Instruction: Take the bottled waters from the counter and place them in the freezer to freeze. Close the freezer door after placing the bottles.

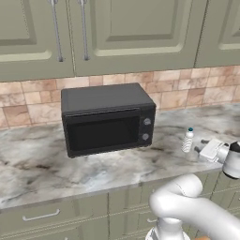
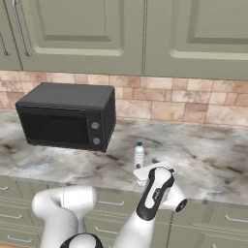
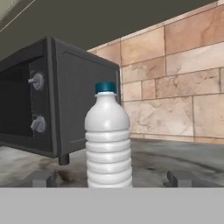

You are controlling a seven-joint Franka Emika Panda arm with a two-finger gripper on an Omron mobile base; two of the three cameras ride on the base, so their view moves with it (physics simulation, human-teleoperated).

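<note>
Bottled water (image 3: 108,140), the whitish ribbed one, stands untouched on the counter (image 1: 42,164) right of the microwave (image 1: 107,119), just ahead of the gripper's (image 3: 111,178) spread fingers, so grasping, freezing and door-closing all remain

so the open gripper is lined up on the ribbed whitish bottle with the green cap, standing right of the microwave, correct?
Not quite: the cap is dark blue, as the hand view shows. The rest holds: the bottle stands upright right of the microwave, just beyond the open gripper fingertips.
</note>
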